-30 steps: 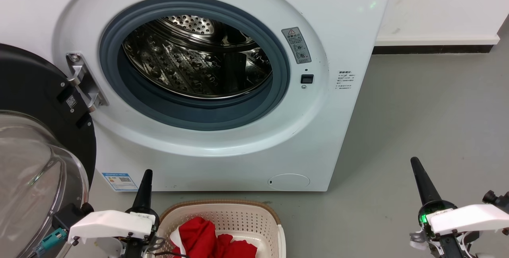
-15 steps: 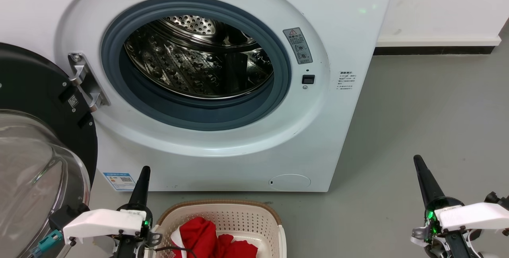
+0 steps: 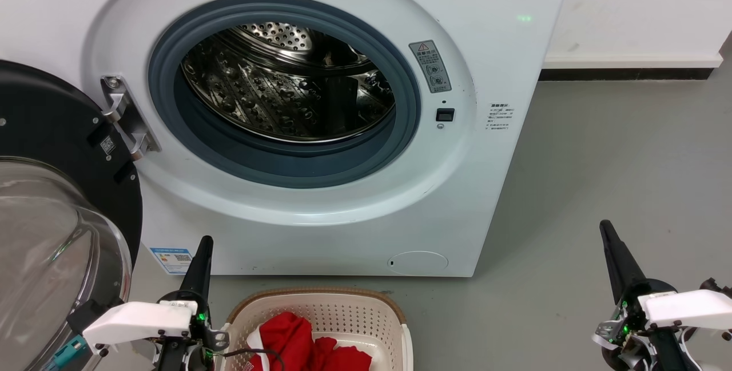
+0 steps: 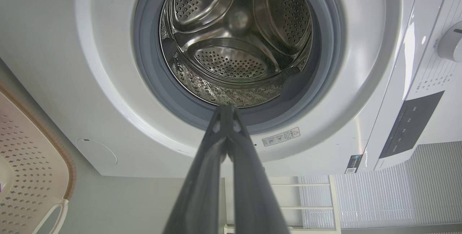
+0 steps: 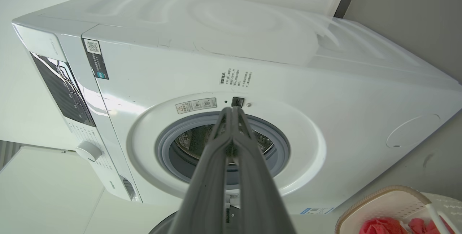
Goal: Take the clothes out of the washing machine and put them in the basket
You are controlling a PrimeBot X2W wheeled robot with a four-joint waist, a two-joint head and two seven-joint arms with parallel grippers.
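Since the drum (image 3: 286, 91) looks bare, one check inside suffices, I judge. Left: open glass door (image 3: 51, 119) crowds my left pincer (image 3: 203, 243), clenched, empty. Near middle: basket (image 3: 320, 292) holding the red clothes (image 3: 294, 339), before the washing machine (image 3: 497, 45). Right: my right pincer (image 3: 607, 229), clenched, empty, above grey floor (image 3: 600, 148).

The washing machine (image 3: 503, 45) porthole (image 3: 286, 168) gapes unblocked; the door (image 3: 51, 125) juts leftward.

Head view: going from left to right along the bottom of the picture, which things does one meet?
Open glass door → left hand → basket with the red clothes inside → right hand.
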